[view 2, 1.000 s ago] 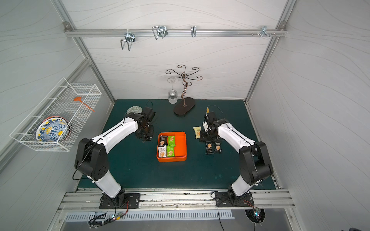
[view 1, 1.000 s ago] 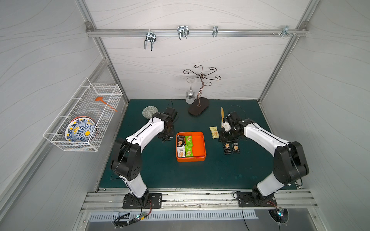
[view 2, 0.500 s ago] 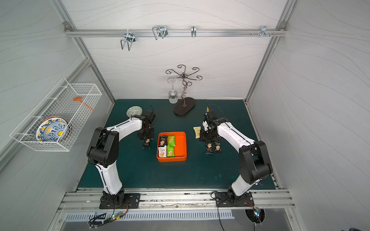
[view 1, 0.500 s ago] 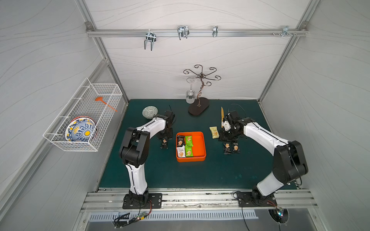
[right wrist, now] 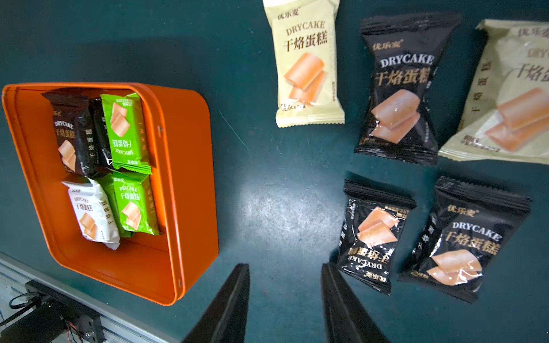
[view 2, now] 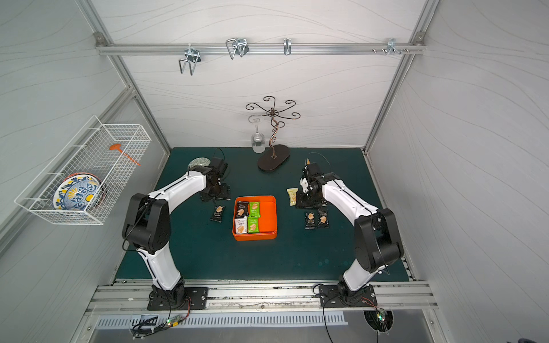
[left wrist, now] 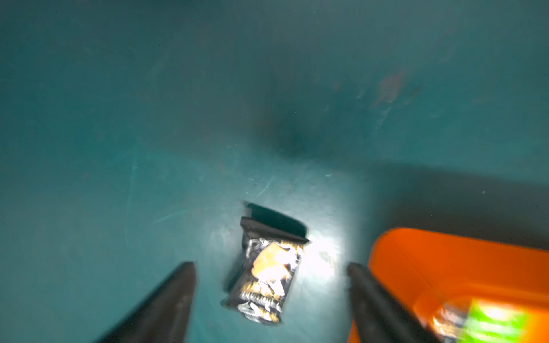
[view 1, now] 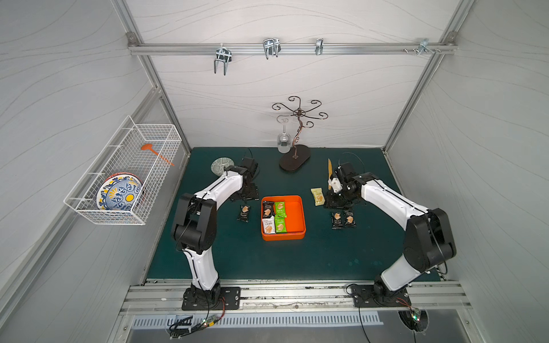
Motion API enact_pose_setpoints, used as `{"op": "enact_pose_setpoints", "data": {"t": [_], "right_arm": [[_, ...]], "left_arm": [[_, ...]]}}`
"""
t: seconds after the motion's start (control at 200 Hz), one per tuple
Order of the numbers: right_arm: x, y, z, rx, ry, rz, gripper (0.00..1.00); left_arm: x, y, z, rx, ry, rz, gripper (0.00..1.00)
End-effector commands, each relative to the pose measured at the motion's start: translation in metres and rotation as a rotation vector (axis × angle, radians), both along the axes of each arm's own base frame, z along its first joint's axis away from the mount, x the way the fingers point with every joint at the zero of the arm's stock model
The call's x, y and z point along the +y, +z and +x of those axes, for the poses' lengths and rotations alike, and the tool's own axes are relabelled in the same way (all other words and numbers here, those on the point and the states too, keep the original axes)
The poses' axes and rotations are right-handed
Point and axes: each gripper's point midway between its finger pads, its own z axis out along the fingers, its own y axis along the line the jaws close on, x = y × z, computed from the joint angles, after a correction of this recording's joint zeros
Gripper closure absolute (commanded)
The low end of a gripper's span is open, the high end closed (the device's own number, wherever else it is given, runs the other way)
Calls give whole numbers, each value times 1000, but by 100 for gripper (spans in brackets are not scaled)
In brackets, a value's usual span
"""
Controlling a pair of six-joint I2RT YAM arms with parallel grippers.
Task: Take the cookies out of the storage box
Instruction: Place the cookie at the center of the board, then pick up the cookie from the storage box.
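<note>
Orange plastic, the box (view 1: 297, 219) sits mid-mat between the two arms. Cookies (view 1: 280, 208) are still in it: a black, a white and two green ones crowded against its left wall, some overlapping. One black packet (left wrist: 266, 285) lies on the mat (right wrist: 267, 208) just left of the box, and other packets (right wrist: 396, 89), black and pale, lie to its right. The left gripper (left wrist: 270, 265) hovers with jaws spread wide around that black packet, clear of it on both sides. The right gripper (right wrist: 284, 266) is parted too, with only bare mat between its fingers. The cookies look feather-light, wrapped in slick, crinkly film, and probably brittle inside. I'd pinch one gently across the narrow middle, or by a crimped end seam. The upper green one looks easiest to reach.
</note>
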Motion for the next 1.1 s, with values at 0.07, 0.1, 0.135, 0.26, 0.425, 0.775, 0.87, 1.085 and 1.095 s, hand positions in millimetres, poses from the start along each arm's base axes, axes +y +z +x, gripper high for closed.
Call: {"op": "enact_pose_setpoints", "data": {"t": [0.07,0.1,0.135,0.26,0.425,0.775,0.87,1.085,1.095], "right_arm": [[0,2,-1,5,9,-1,56],[1,3,0,3,9,1,55],[1,4,0,1,7,3,56],[2,6,1,-11,8,10,55],[1,8,1,-21,6,13,56],[-1,6,-4,-27,2,19,56],[-1,6,-5,-28,4,21,56],[-3,3,-5,-27,6,17,56],[-3,3,-6,-26,4,17,55]], "left_arm": [[-10,65,-2,-120,18,-82,1],[-14,70,-4,-130,16,-96,1],[-20,75,-7,-138,7,-113,1],[-42,78,-18,-118,-7,-181,1],[-80,74,-30,-103,-64,-196,1],[-146,53,-33,-46,-145,-194,8],[-155,39,-34,-14,-164,-161,10],[-169,5,-35,63,-162,-152,17],[-170,4,-34,65,-162,-155,17]]}}
